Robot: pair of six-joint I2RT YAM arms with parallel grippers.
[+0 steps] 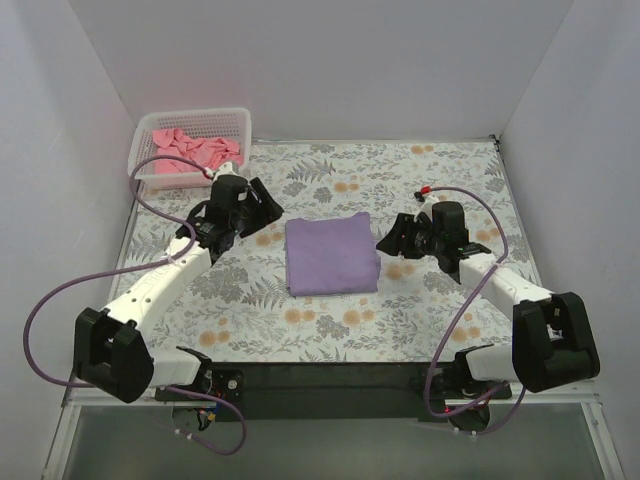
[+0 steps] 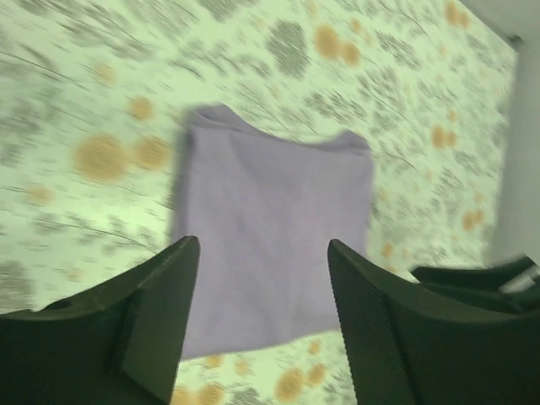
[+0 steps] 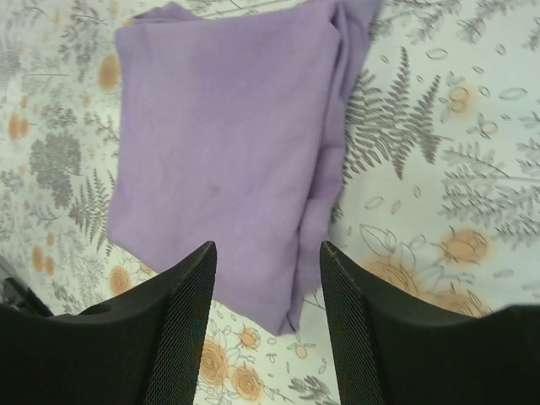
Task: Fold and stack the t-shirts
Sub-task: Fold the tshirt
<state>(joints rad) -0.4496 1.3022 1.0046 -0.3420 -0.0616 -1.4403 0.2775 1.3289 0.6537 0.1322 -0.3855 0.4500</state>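
1. Arm position. In the lower half of the top view, both arms reach inward from the bottom edge. The left gripper (image 1: 265, 203) sits left of centre and the right gripper (image 1: 392, 236) right of centre. Both sets of jaws stand apart with nothing between them, as each wrist view confirms.

2. Work item. The lavender t-shirt (image 1: 332, 254) lies at frame centre as a flat, roughly square fold on the floral tablecloth (image 1: 330, 330), between the two grippers and touching neither. The fold appears complete, so the step in hand is judged to be clearing away and fetching the next garment.

3. Procedure. Raise each gripper before moving it sideways. In the right wrist view, stacked layer edges run down the right side of the fold, just beside the jaws, and a low sweep could catch and open them. The left wrist view is blurred, so the fold edge on that side cannot be checked.

4. Clearance. Bare tabletop surrounds the fold on all sides, and the widest room is toward the top of the frame.

5. Far zone. The salmon-pink t-shirt (image 1: 190, 150) lies crumpled in the white basket (image 1: 200, 112) at upper left, against the wall corner. The left arm is nearer. Approach from above, because the basket walls and the corner block any entry from the side.
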